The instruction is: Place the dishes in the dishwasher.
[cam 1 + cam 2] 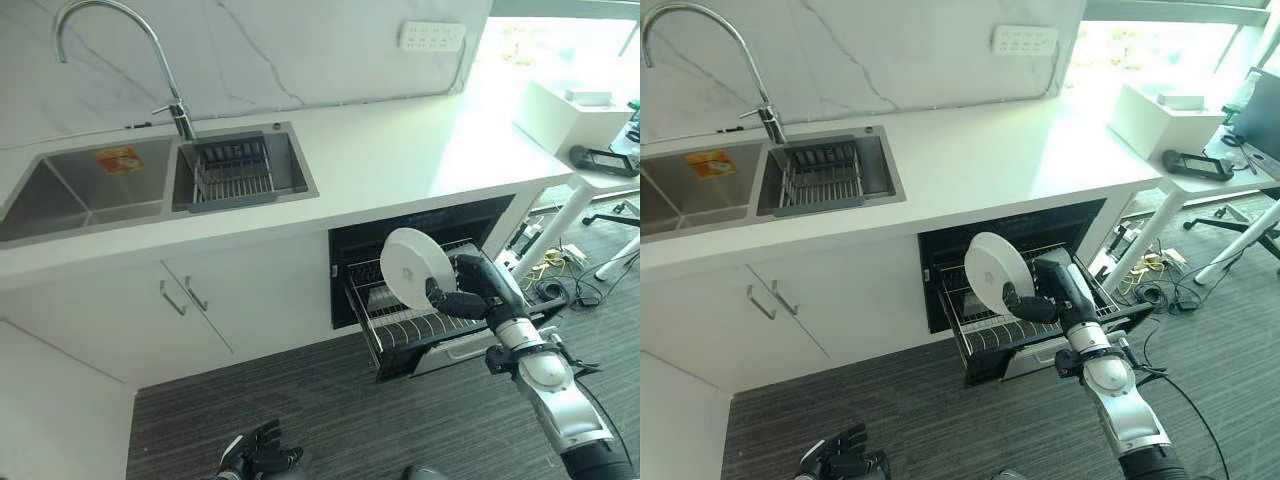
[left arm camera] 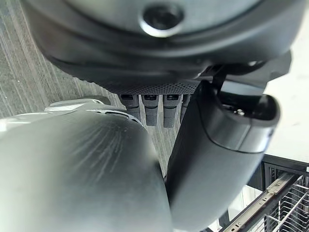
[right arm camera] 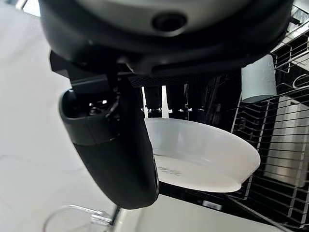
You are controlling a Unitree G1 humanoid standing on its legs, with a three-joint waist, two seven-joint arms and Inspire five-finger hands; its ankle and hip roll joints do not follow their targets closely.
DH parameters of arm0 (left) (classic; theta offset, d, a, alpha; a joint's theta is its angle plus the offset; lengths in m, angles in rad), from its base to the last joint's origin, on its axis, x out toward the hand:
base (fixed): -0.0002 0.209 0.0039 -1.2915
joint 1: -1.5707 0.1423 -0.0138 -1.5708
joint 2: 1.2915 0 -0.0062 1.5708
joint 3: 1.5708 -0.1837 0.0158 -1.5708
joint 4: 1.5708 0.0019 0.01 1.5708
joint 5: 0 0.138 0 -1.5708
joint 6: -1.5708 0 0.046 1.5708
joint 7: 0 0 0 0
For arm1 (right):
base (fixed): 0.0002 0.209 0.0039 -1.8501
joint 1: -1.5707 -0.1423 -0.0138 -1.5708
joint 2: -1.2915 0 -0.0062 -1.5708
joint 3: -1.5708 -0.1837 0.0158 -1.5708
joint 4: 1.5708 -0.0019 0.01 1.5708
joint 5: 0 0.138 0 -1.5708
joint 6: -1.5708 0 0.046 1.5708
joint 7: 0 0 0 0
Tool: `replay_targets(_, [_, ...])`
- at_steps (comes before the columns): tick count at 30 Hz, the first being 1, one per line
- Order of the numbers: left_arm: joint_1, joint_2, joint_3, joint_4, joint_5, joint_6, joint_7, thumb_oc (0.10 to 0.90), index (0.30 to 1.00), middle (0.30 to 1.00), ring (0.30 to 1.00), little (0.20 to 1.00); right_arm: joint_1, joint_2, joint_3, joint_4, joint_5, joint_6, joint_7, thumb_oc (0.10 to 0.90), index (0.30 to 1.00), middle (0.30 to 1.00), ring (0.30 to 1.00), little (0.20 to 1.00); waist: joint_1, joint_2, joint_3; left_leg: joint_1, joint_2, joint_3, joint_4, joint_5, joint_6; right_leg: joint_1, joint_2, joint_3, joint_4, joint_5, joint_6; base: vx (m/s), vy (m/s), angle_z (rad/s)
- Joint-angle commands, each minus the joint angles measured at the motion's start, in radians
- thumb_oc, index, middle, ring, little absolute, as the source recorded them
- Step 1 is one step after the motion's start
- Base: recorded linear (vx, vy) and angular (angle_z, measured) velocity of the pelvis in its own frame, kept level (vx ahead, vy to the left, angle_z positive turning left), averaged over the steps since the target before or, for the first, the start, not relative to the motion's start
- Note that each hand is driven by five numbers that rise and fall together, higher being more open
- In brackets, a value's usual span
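My right hand (image 1: 468,291) is shut on a round white plate (image 1: 415,266), thumb on one face and fingers behind the other. The plate stands nearly upright, just above the pulled-out wire rack (image 1: 398,328) of the dishwasher (image 1: 940,250) under the counter. In the right wrist view the plate (image 3: 203,154) lies between thumb and fingers, with rack wires (image 3: 285,140) past it. My left hand (image 1: 257,459) hangs low over the carpet with relaxed fingers and holds nothing.
A double sink (image 1: 90,190) with a tall faucet (image 1: 165,75) is set in the white counter (image 1: 400,150); its right basin holds a dish rack (image 1: 232,172). Cabinet doors (image 1: 190,295) stand left of the dishwasher. A white desk (image 1: 600,180) and cables are at right.
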Motion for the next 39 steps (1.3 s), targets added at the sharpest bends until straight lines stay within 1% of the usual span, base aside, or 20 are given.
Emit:
replay_targets(1, [0.019,0.061,-0.019,0.037,0.046,0.005,0.005,0.8,0.9,0.9,0.9,0.9,-0.137,-0.033,-0.068,-0.02,-0.07,-0.144,-0.086,0.4,0.3,0.3,0.3,0.3,0.002,0.002,0.006,0.028,0.001,-0.041,0.039,-0.156,0.011,0.057,-0.001,-0.002,-0.084,-0.018,0.065,-0.01,0.022,0.03])
replay_targets(3, [0.019,0.066,-0.021,0.035,0.04,0.007,0.002,0.8,0.9,0.9,0.9,0.9,-0.15,-0.037,-0.046,0.028,-0.109,-0.136,-0.109,0.4,0.3,0.3,0.3,0.3,0.014,0.001,0.01,0.026,-0.001,-0.048,0.039,-0.155,0.011,0.061,-0.005,-0.01,-0.084,-0.018,0.067,-0.01,0.016,0.11])
replay_targets(6, [0.021,0.073,-0.023,0.03,0.045,0.007,-0.005,0.8,0.9,0.9,0.9,0.9,-0.172,-0.039,-0.018,0.105,-0.163,-0.143,-0.147,0.4,0.3,0.3,0.3,0.3,0.031,0.0,0.014,0.024,-0.006,-0.058,0.039,-0.155,0.013,0.067,-0.011,-0.023,-0.084,-0.017,0.069,-0.01,0.01,0.14])
replay_targets(10, [0.02,0.081,-0.027,0.024,0.039,0.011,-0.011,0.8,0.9,0.9,0.9,0.9,-0.196,-0.045,0.006,0.157,-0.233,-0.13,-0.179,0.4,0.3,0.3,0.3,0.3,0.044,-0.002,0.016,0.023,-0.009,-0.066,0.039,-0.155,0.014,0.074,-0.015,-0.033,-0.084,-0.016,0.072,0.0,0.002,0.13])
replay_targets(13, [0.02,0.09,-0.035,0.014,0.041,0.017,-0.018,0.8,0.9,0.9,0.9,0.9,-0.234,-0.066,0.038,0.223,-0.274,-0.12,-0.204,0.4,0.3,0.3,0.3,0.3,0.06,0.0,0.021,0.022,-0.015,-0.074,0.039,-0.153,0.014,0.083,-0.02,-0.043,-0.084,-0.015,0.074,0.0,0.0,0.05])
replay_targets(14, [0.019,0.091,-0.035,0.013,0.041,0.018,-0.018,0.8,0.9,0.9,0.9,0.9,-0.237,-0.068,0.04,0.227,-0.273,-0.12,-0.206,0.4,0.3,0.3,0.3,0.3,0.06,0.0,0.021,0.022,-0.016,-0.074,0.039,-0.153,0.014,0.083,-0.02,-0.044,-0.084,-0.015,0.075,0.0,-0.009,0.08])
replay_targets(17, [0.015,0.11,-0.05,0.01,0.037,0.033,-0.025,0.8,0.9,0.9,0.9,0.9,-0.311,-0.102,0.087,0.301,-0.286,-0.1,-0.208,0.4,0.3,0.3,0.3,0.3,0.079,0.001,0.023,0.018,-0.023,-0.086,0.039,-0.151,0.014,0.09,-0.023,-0.054,-0.084,-0.014,0.077,0.01,-0.011,0.14])
replay_targets(26, [0.011,0.137,-0.07,-0.003,0.029,0.046,-0.038,0.8,0.9,0.9,0.9,0.9,-0.457,-0.143,0.166,0.406,-0.291,-0.046,-0.204,0.4,0.3,0.3,0.3,0.3,0.114,0.002,0.031,0.011,-0.034,-0.108,0.039,-0.145,0.013,0.102,-0.027,-0.069,-0.084,-0.014,0.079,0.02,-0.006,0.1])
replay_targets(29, [0.02,0.145,-0.078,-0.01,0.027,0.047,-0.042,0.8,0.9,0.9,0.9,0.9,-0.517,-0.162,0.203,0.491,-0.284,-0.025,-0.194,0.4,0.3,0.3,0.3,0.3,0.134,0.003,0.034,0.007,-0.04,-0.121,0.039,-0.14,0.012,0.109,-0.028,-0.077,-0.084,-0.015,0.08,0.09,0.006,0.1])
replay_targets(32, [0.019,0.144,-0.087,-0.011,0.024,0.053,-0.038,0.8,0.9,0.9,0.9,0.9,-0.543,-0.161,0.22,0.548,-0.299,-0.02,-0.188,0.4,0.3,0.3,0.3,0.3,0.143,0.007,0.036,0.001,-0.042,-0.127,0.039,-0.135,0.011,0.11,-0.029,-0.079,-0.084,-0.016,0.078,0.06,0.015,0.06])
replay_targets(39, [0.01,0.153,-0.105,-0.013,0.008,0.038,-0.039,0.8,0.9,0.9,0.9,0.9,-0.578,-0.164,0.238,0.669,-0.324,-0.025,-0.189,0.4,0.3,0.3,0.3,0.3,0.164,0.016,0.057,-0.023,-0.05,-0.145,0.039,-0.125,0.016,0.101,-0.031,-0.085,-0.084,-0.012,0.079,0.02,-0.008,0.07])
